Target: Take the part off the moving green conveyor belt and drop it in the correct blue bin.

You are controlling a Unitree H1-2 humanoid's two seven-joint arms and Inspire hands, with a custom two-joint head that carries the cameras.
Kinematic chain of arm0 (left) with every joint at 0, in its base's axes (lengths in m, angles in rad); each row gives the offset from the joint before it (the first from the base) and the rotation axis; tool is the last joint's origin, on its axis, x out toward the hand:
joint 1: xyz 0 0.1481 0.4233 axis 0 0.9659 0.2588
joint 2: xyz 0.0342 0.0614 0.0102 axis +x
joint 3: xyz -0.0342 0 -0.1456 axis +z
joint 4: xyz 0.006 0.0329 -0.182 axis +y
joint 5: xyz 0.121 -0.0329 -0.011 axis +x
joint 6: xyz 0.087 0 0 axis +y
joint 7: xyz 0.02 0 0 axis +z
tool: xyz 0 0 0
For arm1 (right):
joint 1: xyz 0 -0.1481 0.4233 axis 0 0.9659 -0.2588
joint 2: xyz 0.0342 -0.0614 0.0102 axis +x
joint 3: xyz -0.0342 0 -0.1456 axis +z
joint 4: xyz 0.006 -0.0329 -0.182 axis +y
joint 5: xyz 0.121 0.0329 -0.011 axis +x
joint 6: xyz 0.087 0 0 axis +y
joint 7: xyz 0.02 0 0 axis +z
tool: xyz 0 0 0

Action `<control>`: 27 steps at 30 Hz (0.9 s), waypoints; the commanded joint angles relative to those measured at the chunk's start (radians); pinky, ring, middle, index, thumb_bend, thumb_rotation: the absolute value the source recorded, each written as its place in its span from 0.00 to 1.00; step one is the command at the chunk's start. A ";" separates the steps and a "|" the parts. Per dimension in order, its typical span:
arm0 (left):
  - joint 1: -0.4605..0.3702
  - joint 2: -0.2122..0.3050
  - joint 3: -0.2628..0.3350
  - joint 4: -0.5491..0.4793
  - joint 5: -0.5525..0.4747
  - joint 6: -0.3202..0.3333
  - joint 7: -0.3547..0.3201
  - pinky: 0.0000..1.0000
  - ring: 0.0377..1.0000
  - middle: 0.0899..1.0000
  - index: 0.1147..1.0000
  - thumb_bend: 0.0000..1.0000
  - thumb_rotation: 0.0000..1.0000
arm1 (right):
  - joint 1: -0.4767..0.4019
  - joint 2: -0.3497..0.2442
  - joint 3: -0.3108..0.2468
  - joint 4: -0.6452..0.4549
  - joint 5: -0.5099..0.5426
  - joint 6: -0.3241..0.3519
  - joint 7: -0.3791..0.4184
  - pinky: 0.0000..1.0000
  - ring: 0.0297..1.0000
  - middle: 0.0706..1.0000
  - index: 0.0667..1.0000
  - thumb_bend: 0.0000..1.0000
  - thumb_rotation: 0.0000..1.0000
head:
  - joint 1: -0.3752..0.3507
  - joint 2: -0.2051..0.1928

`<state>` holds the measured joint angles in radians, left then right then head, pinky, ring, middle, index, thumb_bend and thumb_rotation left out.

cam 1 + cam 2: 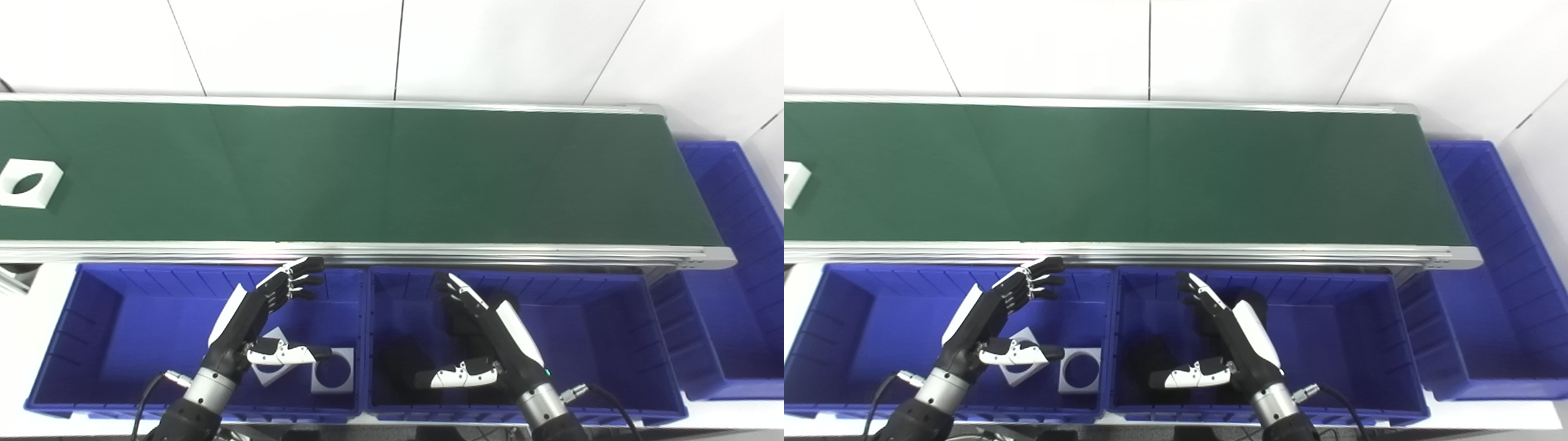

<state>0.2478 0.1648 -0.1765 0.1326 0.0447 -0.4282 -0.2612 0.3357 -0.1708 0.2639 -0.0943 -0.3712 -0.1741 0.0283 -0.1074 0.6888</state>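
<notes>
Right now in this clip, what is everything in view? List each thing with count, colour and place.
Long flat conveyor belt: one, dark green with silver metal rails, across the middle of the picture.
Square white part with a round hole on the belt: one, white, at the belt's far left end.
Square white parts with round holes in a bin: two, white, on the floor of the left front bin, one partly hidden by the left hand.
Rectangular plastic bins: three, blue; two side by side in front of the belt, one past the belt's right end.
Dark objects: black, in the middle bin, too dark to identify.
Left robot hand: open, over the left bin.
Right robot hand: open, over the middle bin.
</notes>
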 commanded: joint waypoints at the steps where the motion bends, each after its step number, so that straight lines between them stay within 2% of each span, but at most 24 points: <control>1: -0.016 0.012 -0.002 -0.013 -0.006 -0.042 0.017 0.69 0.76 0.82 0.81 0.92 0.27 | -0.005 0.007 -0.005 -0.005 0.009 -0.072 -0.021 0.78 0.81 0.86 0.91 0.84 0.24 | 0.001 0.001; 13: -0.023 0.020 -0.003 -0.005 -0.004 -0.042 0.022 0.69 0.77 0.82 0.81 0.92 0.27 | -0.012 0.013 -0.006 0.013 0.010 -0.092 -0.028 0.76 0.81 0.85 0.91 0.84 0.22 | -0.005 0.002; 27: -0.023 0.023 -0.003 -0.004 -0.016 -0.042 0.014 0.70 0.77 0.82 0.81 0.93 0.28 | -0.008 0.015 -0.004 -0.002 0.006 -0.067 -0.016 0.76 0.80 0.85 0.91 0.85 0.22 | -0.006 0.003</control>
<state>0.2361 0.1756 -0.1787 0.1413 0.0403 -0.4282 -0.2529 0.3295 -0.1614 0.2625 -0.0688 -0.3688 -0.2118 0.0169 -0.1150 0.6903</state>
